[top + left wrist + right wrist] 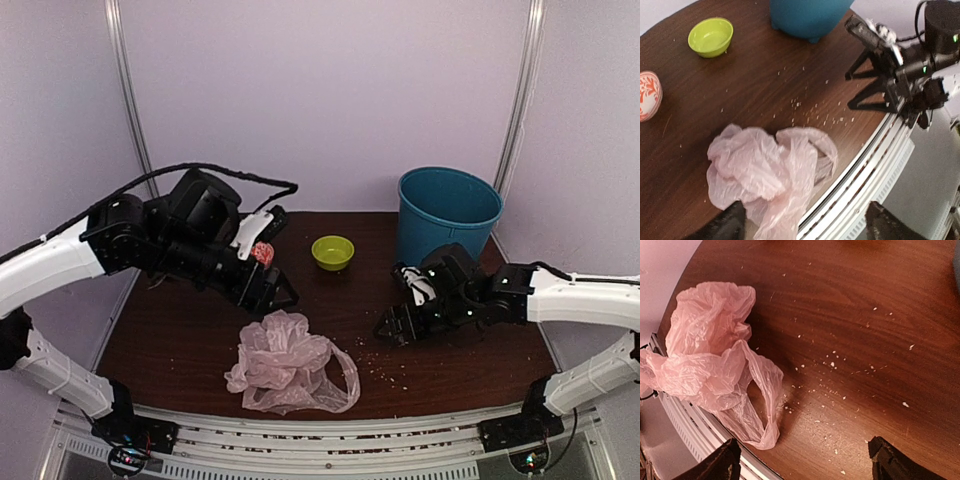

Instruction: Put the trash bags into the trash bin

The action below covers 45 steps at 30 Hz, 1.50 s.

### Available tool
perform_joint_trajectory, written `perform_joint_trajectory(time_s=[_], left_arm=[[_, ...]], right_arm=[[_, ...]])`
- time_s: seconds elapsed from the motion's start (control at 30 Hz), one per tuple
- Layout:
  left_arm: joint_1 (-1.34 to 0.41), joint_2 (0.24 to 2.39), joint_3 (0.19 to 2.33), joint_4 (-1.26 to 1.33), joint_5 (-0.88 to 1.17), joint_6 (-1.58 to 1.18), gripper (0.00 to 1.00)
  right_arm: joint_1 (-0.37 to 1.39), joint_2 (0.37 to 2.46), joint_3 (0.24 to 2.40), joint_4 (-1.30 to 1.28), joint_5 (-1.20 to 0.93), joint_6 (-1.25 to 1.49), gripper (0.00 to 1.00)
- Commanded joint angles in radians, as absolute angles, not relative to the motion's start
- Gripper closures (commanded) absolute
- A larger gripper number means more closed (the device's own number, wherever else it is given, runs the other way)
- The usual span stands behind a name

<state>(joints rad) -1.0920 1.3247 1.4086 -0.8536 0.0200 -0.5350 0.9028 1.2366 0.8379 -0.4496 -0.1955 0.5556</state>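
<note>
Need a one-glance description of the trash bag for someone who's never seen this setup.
On the dark wooden table, look at the near edge, left of centre. The crumpled pale-pink bag lies there, a handle loop trailing right. It is the only soft, translucent thing; the lime-green bowl and teal bin behind it are rigid.
</note>
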Motion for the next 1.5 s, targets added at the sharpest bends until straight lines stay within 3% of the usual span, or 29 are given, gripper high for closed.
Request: perform_joint_trajectory(time_s=[0.0,0.23,0.5,0.7,0.9,1.17,1.37,1.47], left_arm=[[-1.091,1.198,1.269,-0.979,0.037,-0.665,0.08],[-1.088,1.129,1.218,-1.064,0.167,-0.737,0.09],[-1.087,0.996,1.019,-0.931,0.402,-0.726,0.14],[-1.088,1.002,0.958,-0.868,0.379,-0.771,0.14],[-1.092,1.093,0.924,-0.798,0.279,-0.83,0.24],[-1.092,1.081,0.837,-0.742,0.263,-0.892,0.54],[-1.071,1.041,0.915,-0.937,0.057,-0.79,0.91],[-1.04,1.035,0.937,-0.984,-0.014,-0.766,0.98]], right_arm=[[0.914,1.314,0.829,-0.348,-0.335,0.493,0.09],[0.938,1.531,0.901,-0.315,-0.392,0.448,0.1],[0.948,1.682,0.966,-0.291,-0.438,0.433,0.2],[0.973,1.754,1.007,-0.286,-0.473,0.411,0.25],[0.976,1.768,1.018,-0.281,-0.462,0.421,0.33],[0.974,1.72,0.995,-0.273,-0.476,0.429,0.82],[0.918,1.575,1.032,-0.413,-0.392,0.394,1.0],[0.838,1.466,1.063,-0.476,-0.311,0.393,1.0]])
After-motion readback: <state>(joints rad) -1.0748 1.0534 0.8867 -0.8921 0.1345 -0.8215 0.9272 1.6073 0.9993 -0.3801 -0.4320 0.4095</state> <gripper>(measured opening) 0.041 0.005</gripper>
